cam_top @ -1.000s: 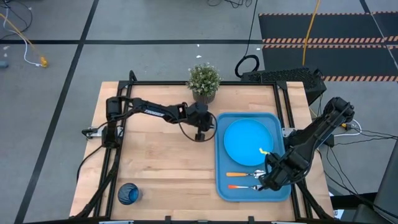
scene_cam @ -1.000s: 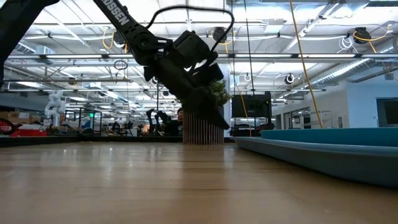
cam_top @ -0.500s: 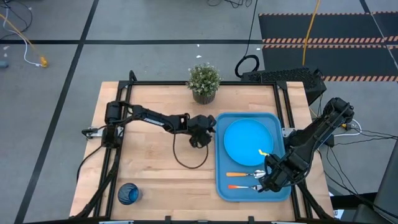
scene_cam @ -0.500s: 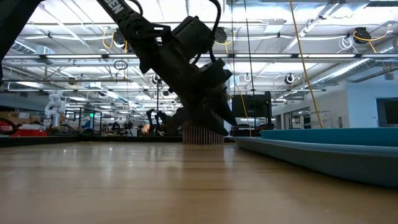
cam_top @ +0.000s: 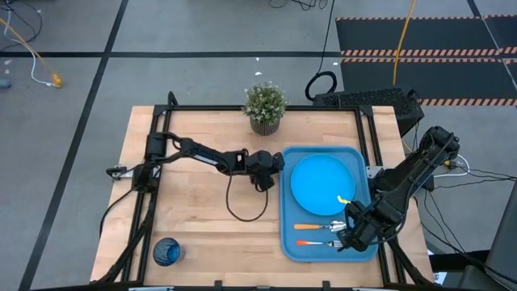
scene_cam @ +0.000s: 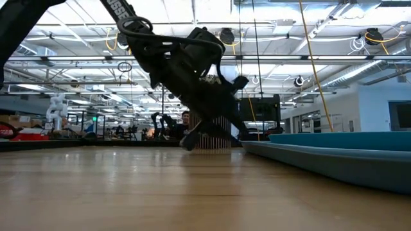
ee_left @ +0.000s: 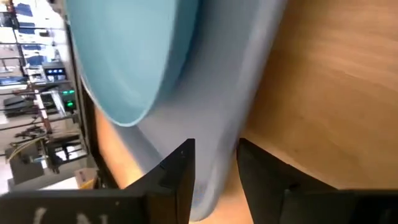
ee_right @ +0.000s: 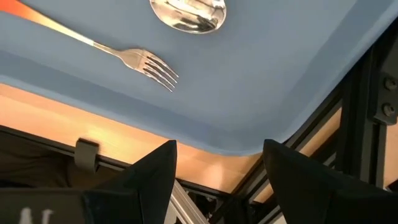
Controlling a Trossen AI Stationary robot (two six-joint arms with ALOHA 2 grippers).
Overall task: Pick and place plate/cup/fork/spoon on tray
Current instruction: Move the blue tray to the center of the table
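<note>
The blue tray (cam_top: 288,202) lies at the table's right. On it rest the sky-blue plate (cam_top: 321,184), the spoon (cam_top: 313,227) and, nearer the near edge, the fork (cam_top: 313,242). The dark blue cup (cam_top: 166,251) stands on the table at the near left. My left gripper (cam_top: 276,164) is low beside the tray's left rim (ee_left: 211,81), turned on its side, its fingers a little apart. My right gripper (cam_top: 346,236) is open over the tray's near right corner, just beyond the fork's tines (ee_right: 155,68) and the spoon's bowl (ee_right: 188,14).
A potted plant (cam_top: 265,105) stands at the table's far edge, left of the tray. A black cable loop (cam_top: 242,202) hangs from my left arm over the bare wood. A black frame runs round the table's edges (cam_top: 161,121).
My left gripper has stayed beside the tray's left rim, has come down lower and has turned about its wrist onto its side.
</note>
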